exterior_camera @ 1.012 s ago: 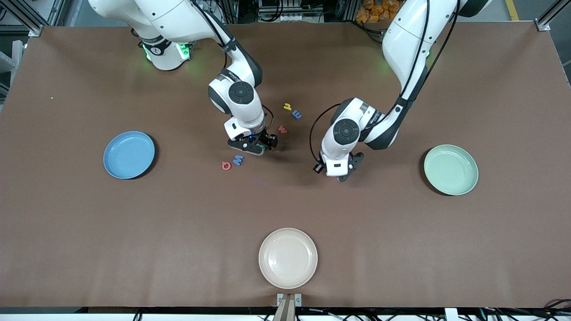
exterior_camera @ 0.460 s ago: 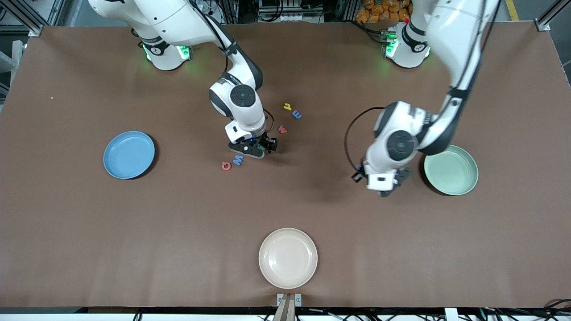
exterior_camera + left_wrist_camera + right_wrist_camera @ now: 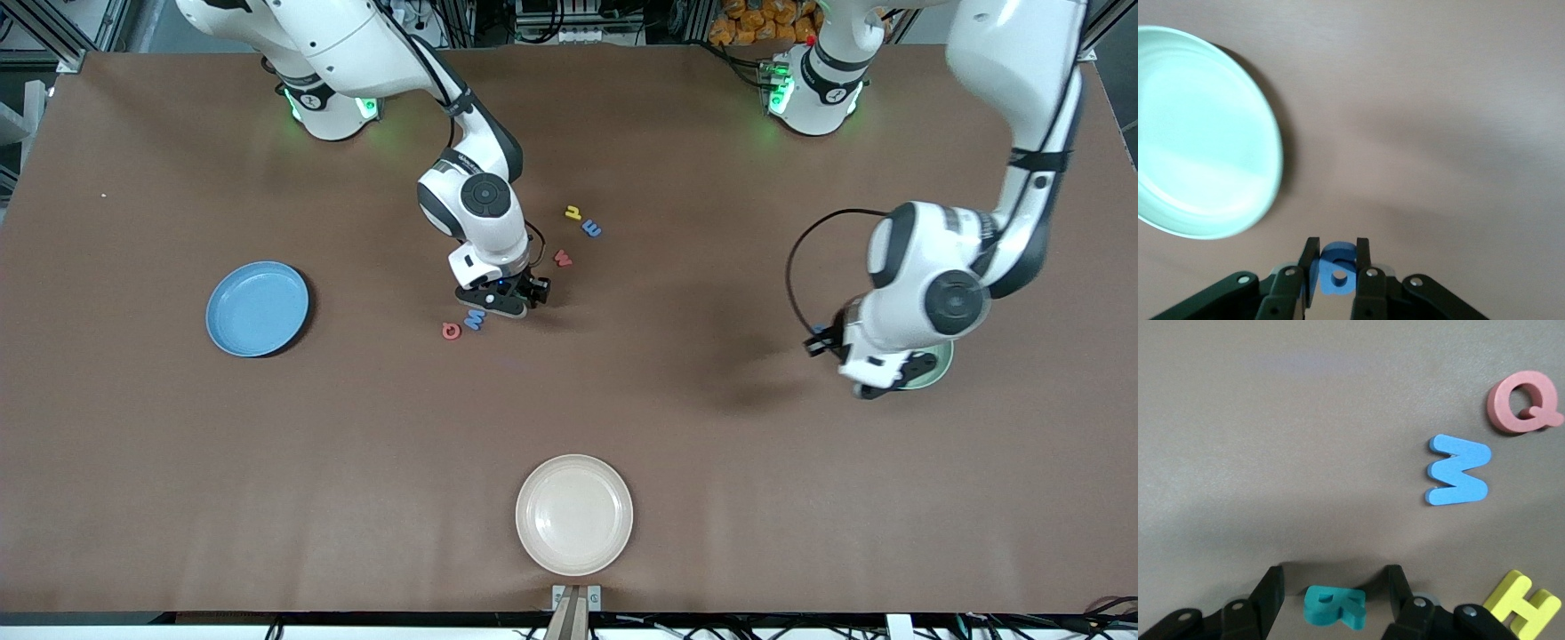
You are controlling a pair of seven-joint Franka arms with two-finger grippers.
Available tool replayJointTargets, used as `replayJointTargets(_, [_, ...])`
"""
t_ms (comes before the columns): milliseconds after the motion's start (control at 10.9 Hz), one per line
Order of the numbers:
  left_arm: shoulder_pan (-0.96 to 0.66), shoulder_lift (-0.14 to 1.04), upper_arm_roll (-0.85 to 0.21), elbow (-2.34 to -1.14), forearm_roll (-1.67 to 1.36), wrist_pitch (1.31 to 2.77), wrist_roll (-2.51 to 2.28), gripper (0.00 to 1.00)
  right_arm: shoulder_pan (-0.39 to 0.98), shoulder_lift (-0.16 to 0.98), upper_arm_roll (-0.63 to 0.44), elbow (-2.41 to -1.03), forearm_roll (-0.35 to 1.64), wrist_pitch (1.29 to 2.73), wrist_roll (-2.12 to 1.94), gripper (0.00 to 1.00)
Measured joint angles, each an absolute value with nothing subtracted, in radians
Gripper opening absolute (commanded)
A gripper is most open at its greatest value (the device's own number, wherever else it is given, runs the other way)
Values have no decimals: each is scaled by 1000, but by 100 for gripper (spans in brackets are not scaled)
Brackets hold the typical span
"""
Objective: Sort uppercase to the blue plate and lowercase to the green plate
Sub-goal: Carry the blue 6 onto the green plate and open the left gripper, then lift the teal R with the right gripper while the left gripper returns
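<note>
My left gripper [image 3: 876, 387] [image 3: 1337, 257] is shut on the blue g [image 3: 1337, 275] and holds it in the air at the edge of the green plate [image 3: 941, 366] [image 3: 1198, 133], which my wrist mostly hides in the front view. My right gripper [image 3: 502, 304] [image 3: 1333, 579] is open and low at the table, with one finger on each side of the green R [image 3: 1335, 607]. The yellow H [image 3: 1523, 603], blue W [image 3: 475, 318] [image 3: 1458, 470] and red Q [image 3: 452, 331] [image 3: 1523, 401] lie beside it. The red w [image 3: 563, 259], blue m [image 3: 591, 229] and yellow h [image 3: 573, 212] lie farther back. The blue plate [image 3: 257, 308] holds nothing.
A cream plate [image 3: 574, 514] sits near the table's front edge, nearest the camera. Both arm bases stand along the back edge.
My left arm has swung from the table's middle to the green plate, carrying the blue g. My right gripper has stayed over the green R, shifting only slightly.
</note>
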State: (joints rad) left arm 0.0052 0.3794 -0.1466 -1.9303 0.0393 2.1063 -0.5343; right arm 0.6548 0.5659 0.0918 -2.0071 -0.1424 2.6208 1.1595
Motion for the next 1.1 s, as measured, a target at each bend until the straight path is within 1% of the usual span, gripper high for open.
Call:
replayJointTargets(368, [177,368,-148,-1998,42,2106,-218,0,655,567,92,-2001,-143,2621,1160,53])
replayJointTargets(460, [231,370,-147,-2004,42,2107,-117,6,655,567,92,-2001,-143,2621,1160,47])
replayJointTargets(644, [287,385,-148,-2004,42,2109,-13,52,654,566,91,-2000,-144,2618,1160,38])
replayJointTargets(736, [287,391,-150,-2004,42,2110,-8,69,654,564,91,-2000,-145,2611,1160,36])
replayJointTargets(828, [285,395,-154,-2003,42,2111,-8,100,654,563,91,-2000,-145,2611,1160,34])
replayJointTargets(920, [282,396,-157,-2002,42,2111,-8,100,654,563,91,-2000,-145,2611,1160,31])
replayJointTargets(1104, [279,395,-160,-1994,42,2111,-11,100,654,563,91,-2000,-145,2611,1160,31])
